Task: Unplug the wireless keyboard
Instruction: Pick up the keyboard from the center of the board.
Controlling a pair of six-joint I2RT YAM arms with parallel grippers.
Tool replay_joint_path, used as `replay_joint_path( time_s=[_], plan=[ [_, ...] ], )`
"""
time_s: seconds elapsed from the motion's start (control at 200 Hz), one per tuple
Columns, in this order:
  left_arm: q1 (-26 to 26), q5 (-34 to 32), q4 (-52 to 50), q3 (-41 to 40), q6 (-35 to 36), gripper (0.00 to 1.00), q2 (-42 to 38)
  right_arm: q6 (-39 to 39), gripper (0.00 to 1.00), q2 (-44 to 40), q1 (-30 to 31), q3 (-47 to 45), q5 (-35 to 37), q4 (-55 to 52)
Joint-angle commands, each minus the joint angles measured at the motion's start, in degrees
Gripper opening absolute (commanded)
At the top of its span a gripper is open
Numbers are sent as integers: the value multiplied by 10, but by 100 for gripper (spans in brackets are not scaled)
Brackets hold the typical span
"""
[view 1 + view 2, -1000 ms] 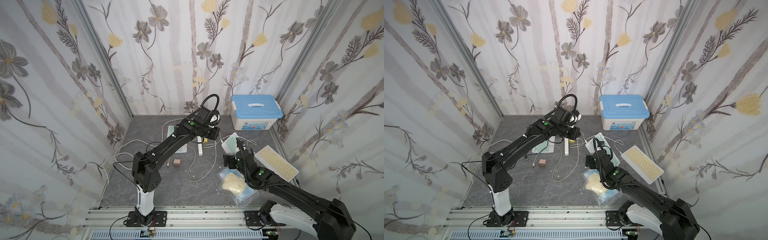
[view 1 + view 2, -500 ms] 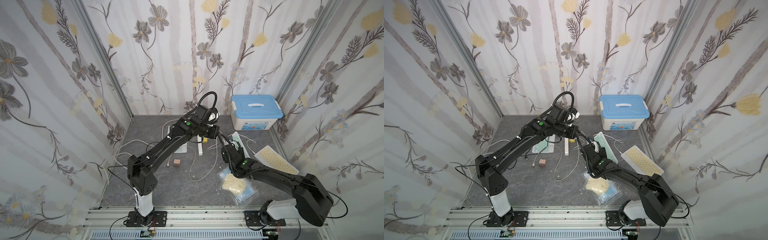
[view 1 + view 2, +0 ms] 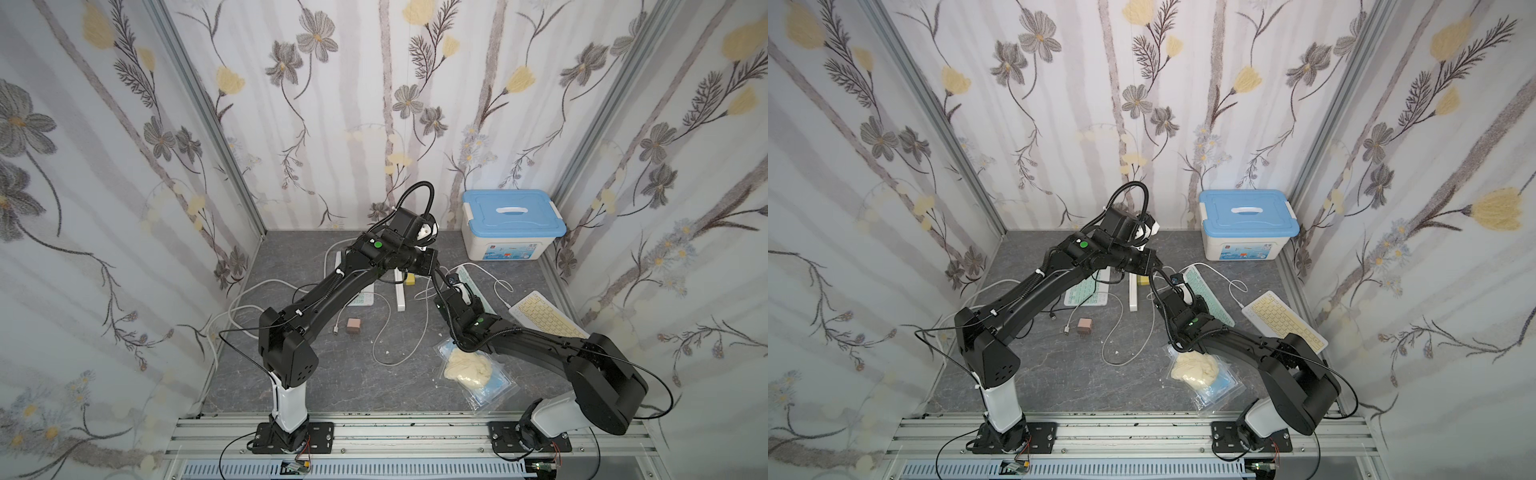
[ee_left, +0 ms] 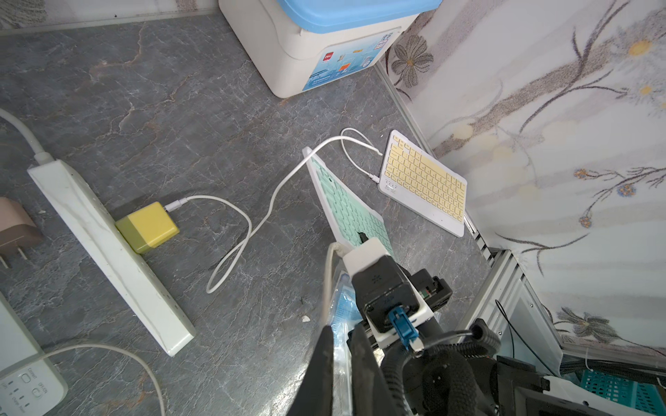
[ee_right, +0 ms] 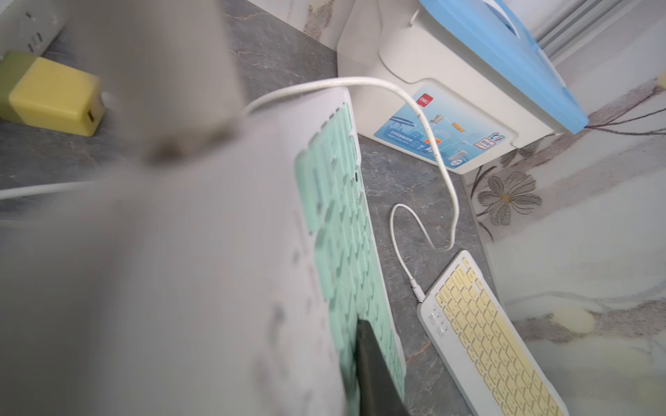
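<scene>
1. Yellow keyboard (image 3: 544,318), flat by the right wall. A white cable (image 5: 346,80) ends with its plug at the keyboard's corner, apparently seated.
2. Right gripper (image 4: 362,243): pinching the near end of the green keyboard (image 4: 346,205), which is tipped up on a long edge.
3. Left gripper (image 4: 340,331): fingers nearly together. A second cable (image 4: 327,284) runs up to them, but you cannot tell whether it is pinched.
4. Yellow charger (image 4: 147,227), seated in the power strip (image 4: 90,230).

Status: keyboard braced, probably. No unplugging is confirmed, so the pull is left.

Change: a second ago the right jaws stood wide and that arm was drawn back. The left arm has hardly shifted.
</scene>
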Motion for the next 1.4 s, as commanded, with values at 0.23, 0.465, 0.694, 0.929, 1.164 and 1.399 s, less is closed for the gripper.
replay_joint_path(
  time_s=[0.23,0.465,0.694,0.929,1.164,1.399],
  plan=[
    [12,-3,4,-33,-5,35,-47,-43,0,20,14,30,18,25],
    [76,14,21,-115,-7,50,-151,-169,0,-22,59,16,3,101],
    [151,44,40,-201,-14,57,-247,-175,0,-68,78,58,-38,27],
    [195,90,81,-260,-37,58,-285,-274,0,-142,130,-2,-63,88],
    [213,139,161,-315,-76,63,-315,-498,0,-149,163,-36,-31,302],
    [215,207,215,-342,-121,67,-301,-593,0,-139,174,-45,-47,416]
  ],
)
